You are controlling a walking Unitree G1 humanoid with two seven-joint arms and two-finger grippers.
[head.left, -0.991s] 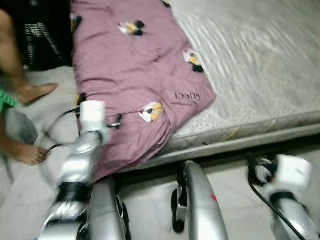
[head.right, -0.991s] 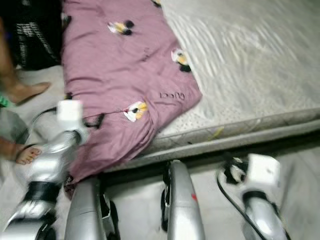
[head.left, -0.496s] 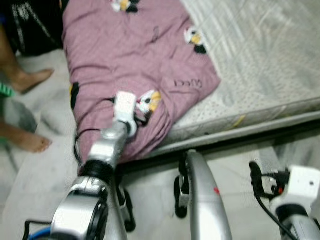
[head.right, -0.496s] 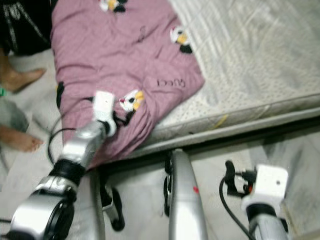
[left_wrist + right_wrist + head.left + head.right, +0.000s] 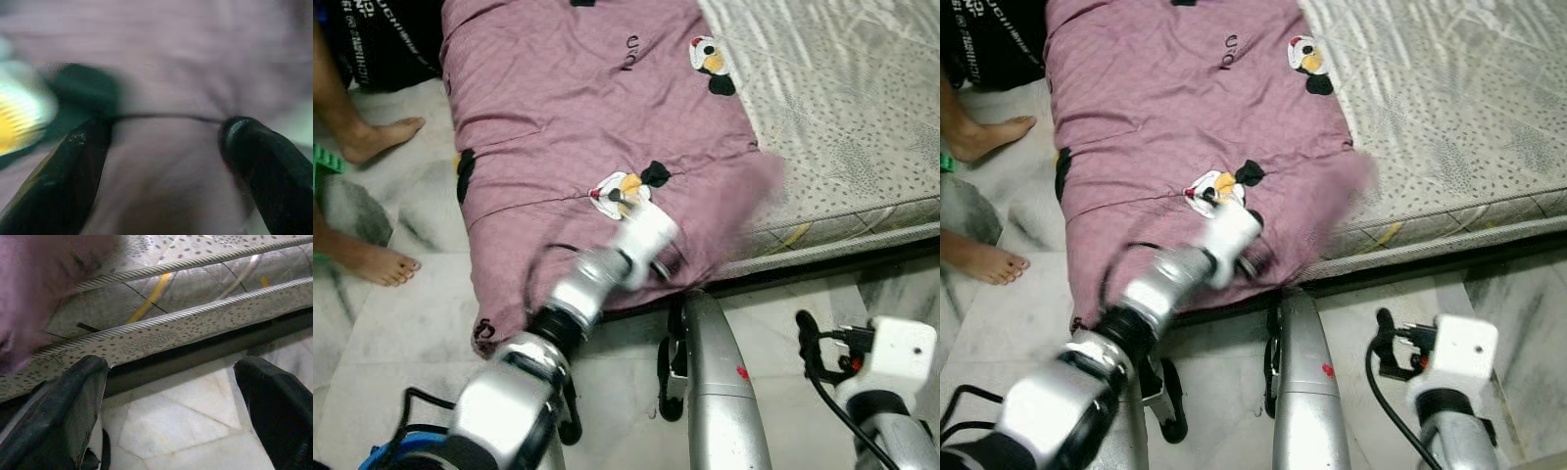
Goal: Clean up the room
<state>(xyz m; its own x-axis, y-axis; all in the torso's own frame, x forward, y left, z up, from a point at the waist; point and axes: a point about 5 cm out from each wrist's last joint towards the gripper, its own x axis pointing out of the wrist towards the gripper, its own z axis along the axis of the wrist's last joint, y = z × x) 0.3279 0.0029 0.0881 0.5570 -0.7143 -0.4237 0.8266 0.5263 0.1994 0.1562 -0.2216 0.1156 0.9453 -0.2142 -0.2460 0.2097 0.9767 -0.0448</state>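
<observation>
A mauve blanket (image 5: 568,108) printed with cartoon figures lies across the left side of the mattress (image 5: 842,108) and hangs over its front edge. My left gripper (image 5: 664,260) reaches onto the blanket's lower right part, just below a cartoon print (image 5: 622,188). In the left wrist view the left gripper (image 5: 164,132) is open, its fingers (image 5: 73,166) spread over pink fabric. The blanket's right corner (image 5: 754,191) is blurred. My right gripper (image 5: 813,343) hangs low on the right, open (image 5: 171,377), and faces the mattress's front edge (image 5: 186,318).
A person's bare feet (image 5: 377,137) (image 5: 372,264) stand on the marble floor (image 5: 401,333) to the left of the bed. A black bag (image 5: 391,39) sits at the far left, with a green item (image 5: 323,171) by the feet. My own silver body (image 5: 715,392) shows at the bottom.
My left arm has swung right, from the blanket's hanging left part to its lower right part. The camera has shifted. The right arm stays low.
</observation>
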